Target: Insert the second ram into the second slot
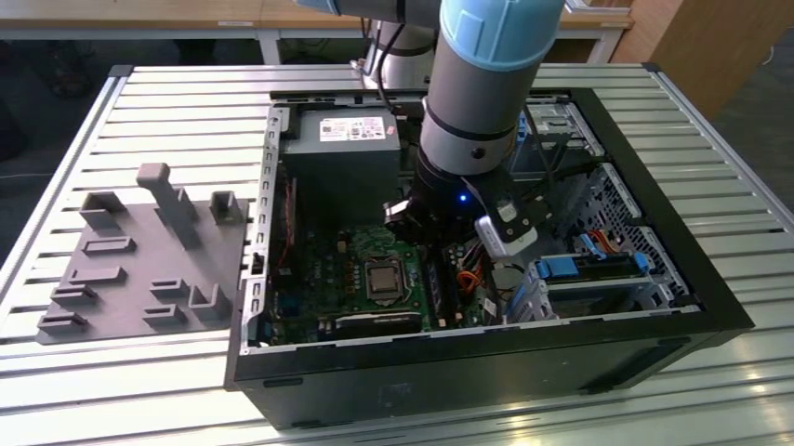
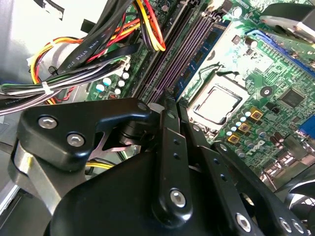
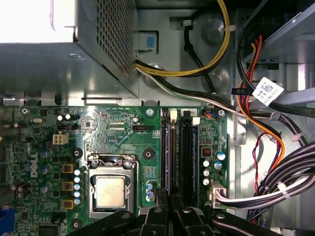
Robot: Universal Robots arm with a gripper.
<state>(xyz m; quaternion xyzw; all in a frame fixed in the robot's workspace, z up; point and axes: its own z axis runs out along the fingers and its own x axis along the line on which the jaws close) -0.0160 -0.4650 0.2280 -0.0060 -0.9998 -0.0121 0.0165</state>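
The arm [image 1: 478, 102] reaches down into the open computer case [image 1: 496, 348], and its bulk hides the back right part of the motherboard in the exterior view. The gripper [image 2: 170, 104] sits low over the memory slots. Its fingers [image 3: 160, 216] are drawn together with no gap to be seen. Their tips cover the near end of the slot row, so whether they pinch anything or only press cannot be told.

A thin dark blue stick, taken as the second ram [image 3: 169, 152], stands edge-on in the slot line that runs straight under the fingertips. Its near end is hidden, and whether it is fully seated cannot be made out.

Room is tight. In the exterior view the power supply [image 1: 341, 149] stands at 10 o'clock of the gripper and the drive bays [image 1: 596, 269] at 3 o'clock. A cable bundle [image 2: 74, 54] lies just beside the slots, and the processor socket [image 3: 110, 189] is near on the other side. On the tabletop [image 1: 186, 102], a grey fixture [image 1: 137, 269] lies at 9 o'clock of the case, close beside it.
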